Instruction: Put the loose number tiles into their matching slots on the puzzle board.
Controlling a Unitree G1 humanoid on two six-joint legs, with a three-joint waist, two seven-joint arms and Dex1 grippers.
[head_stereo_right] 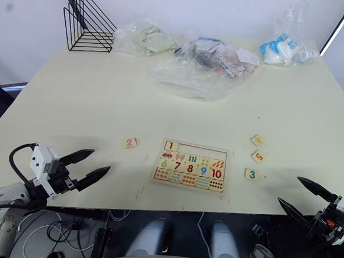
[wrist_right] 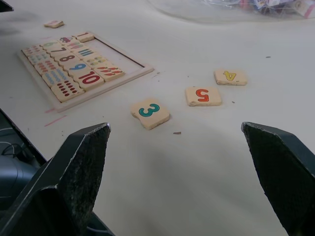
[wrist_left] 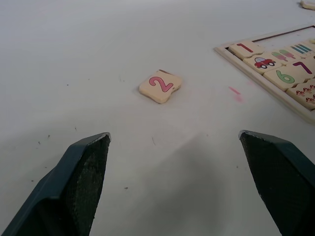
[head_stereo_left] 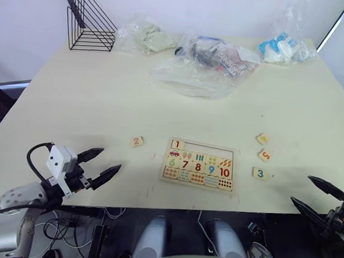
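Left eye view, left to right: left gripper [head_stereo_left: 102,164], matte black wedge fingers spread wide, empty, over the pale cream table [head_stereo_left: 74,99]. Square wooden 2 tile [head_stereo_left: 137,141] lies flat just left of the puzzle board [head_stereo_left: 199,164], a thin-rimmed wooden tray; 1 tile [head_stereo_left: 177,144] sits in its top row, remaining slots [head_stereo_left: 208,150] bare. Tiles 4 [head_stereo_left: 262,138], 5 [head_stereo_left: 265,155], 3 [head_stereo_left: 260,173] lie right of it. Right gripper [head_stereo_left: 320,196] spread wide, empty. At the table's far edge: black wire rack [head_stereo_left: 89,23], crinkled plastic bags [head_stereo_left: 202,63].
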